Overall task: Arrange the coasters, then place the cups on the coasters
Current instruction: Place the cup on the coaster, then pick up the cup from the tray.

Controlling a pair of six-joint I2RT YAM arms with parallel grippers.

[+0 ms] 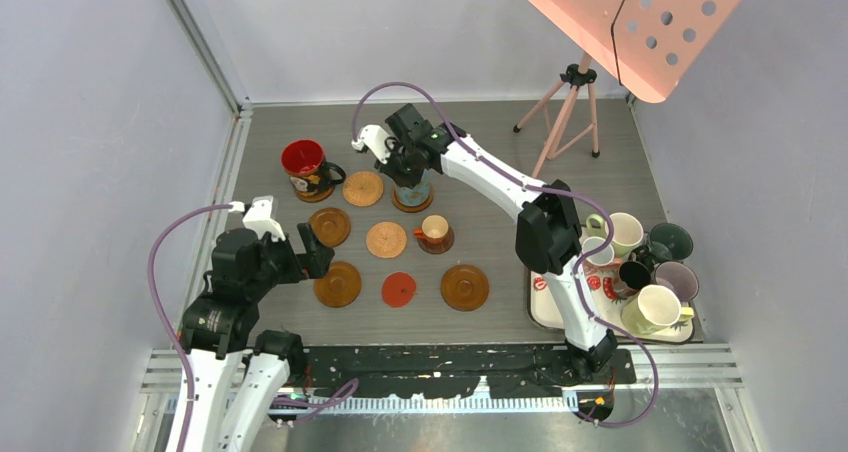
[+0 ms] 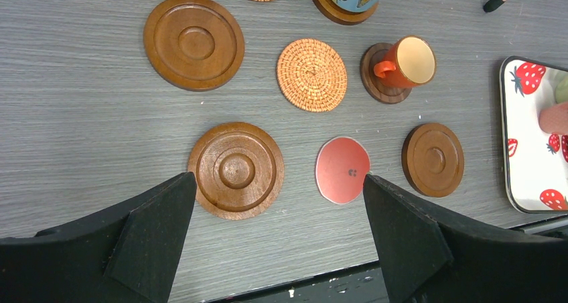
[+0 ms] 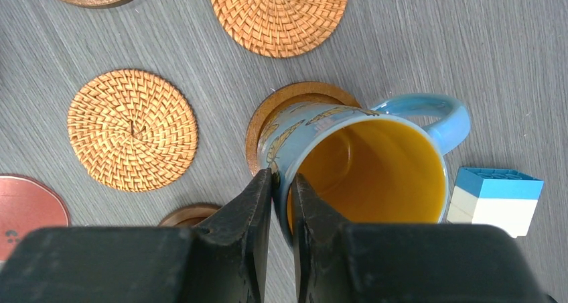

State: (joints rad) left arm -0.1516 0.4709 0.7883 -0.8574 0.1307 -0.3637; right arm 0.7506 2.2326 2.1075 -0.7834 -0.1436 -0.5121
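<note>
One jaw inside the rim, one outside, our right hand [image 3: 281, 182] clamps the blue cup [image 3: 375, 162] on its wooden coaster [image 3: 281, 98] in the far row; we should seat it flat, let go gently, rise straight; our left hand [image 2: 278, 182] hangs wide apart.

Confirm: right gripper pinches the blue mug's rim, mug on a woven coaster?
No. The right gripper does pinch the rim of the blue mug, but the mug stands on a plain wooden coaster, not a woven one. Right wrist view shows it.
</note>
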